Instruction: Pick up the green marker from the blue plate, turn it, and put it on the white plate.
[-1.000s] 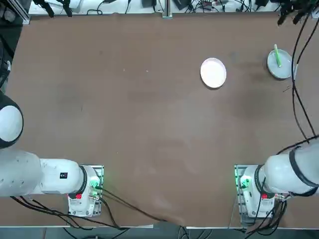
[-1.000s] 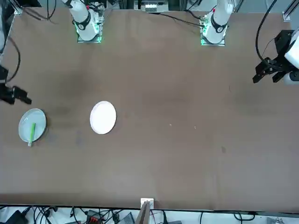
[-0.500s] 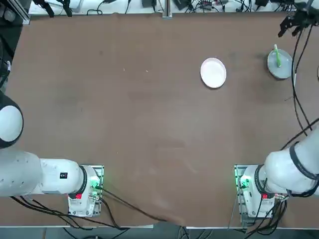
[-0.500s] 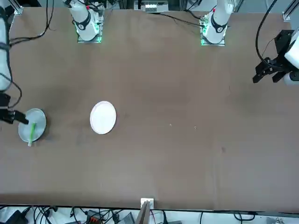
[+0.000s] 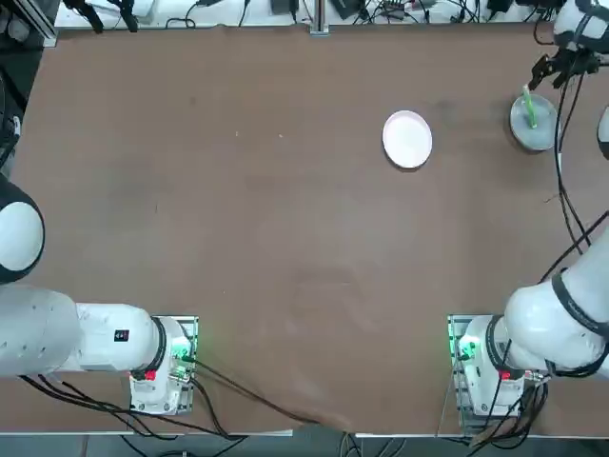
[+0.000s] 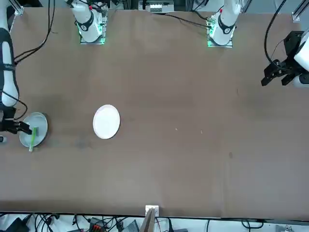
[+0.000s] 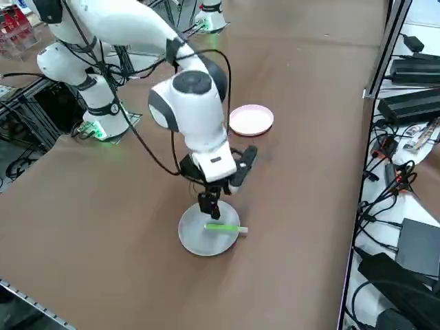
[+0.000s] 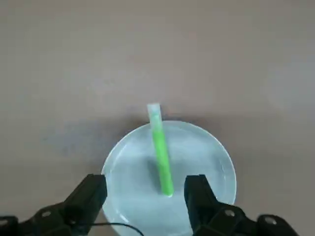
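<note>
Right gripper [image 8: 145,194] poised above blue plate [image 8: 209,157], fingers apart w/ nothing between them, straddling near end of green marker [image 8: 161,155]. In side view, gripper [image 7: 208,204] hangs well above plate [image 7: 196,237], not touching marker [image 7: 223,227]. Looks like approach step: lined up so fingers close across the thin stick, not along it — sensible, since gripping across the width gives better hold.

Marker lying flat on blue plate [image 5: 533,129] at far right of table, one end poking past rim [image 5: 526,92], rest across plate middle [image 5: 530,109]. Overhang prob. helps: less plate under that end. Gripper [image 5: 549,69] at plate's far edge in top view.

White plate [image 5: 407,139] to the left of blue plate, well apart, bare, on brown table [image 5: 285,209]. Same in front view: white plate [image 6: 106,122] toward table middle, blue plate [image 6: 39,126] w/ marker [image 6: 33,137] at table edge.

Task barely begun: pick not yet made; turn and place still to do. Next likely: lower, close on stick near its end. Risk: thin stick rolling or skidding on smooth plate as fingers close.
</note>
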`<control>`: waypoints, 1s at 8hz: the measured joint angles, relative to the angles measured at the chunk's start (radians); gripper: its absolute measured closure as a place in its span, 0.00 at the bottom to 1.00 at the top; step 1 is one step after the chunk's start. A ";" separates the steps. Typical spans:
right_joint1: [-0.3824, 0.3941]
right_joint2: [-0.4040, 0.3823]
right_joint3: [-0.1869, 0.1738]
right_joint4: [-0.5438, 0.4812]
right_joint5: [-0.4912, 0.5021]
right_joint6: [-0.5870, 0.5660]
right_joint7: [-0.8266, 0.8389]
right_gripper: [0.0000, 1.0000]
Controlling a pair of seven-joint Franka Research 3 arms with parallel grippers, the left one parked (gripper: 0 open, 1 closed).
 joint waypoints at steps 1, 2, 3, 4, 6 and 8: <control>-0.003 0.021 0.000 0.000 0.009 0.044 0.000 0.07; -0.007 0.044 0.000 0.000 0.011 0.075 0.000 0.11; -0.012 0.068 0.001 0.000 0.011 0.090 0.000 0.20; -0.020 0.089 0.001 0.000 0.011 0.097 -0.010 0.22; -0.028 0.117 0.001 0.000 0.011 0.107 -0.062 0.25; -0.029 0.131 0.001 0.001 0.011 0.122 -0.090 0.30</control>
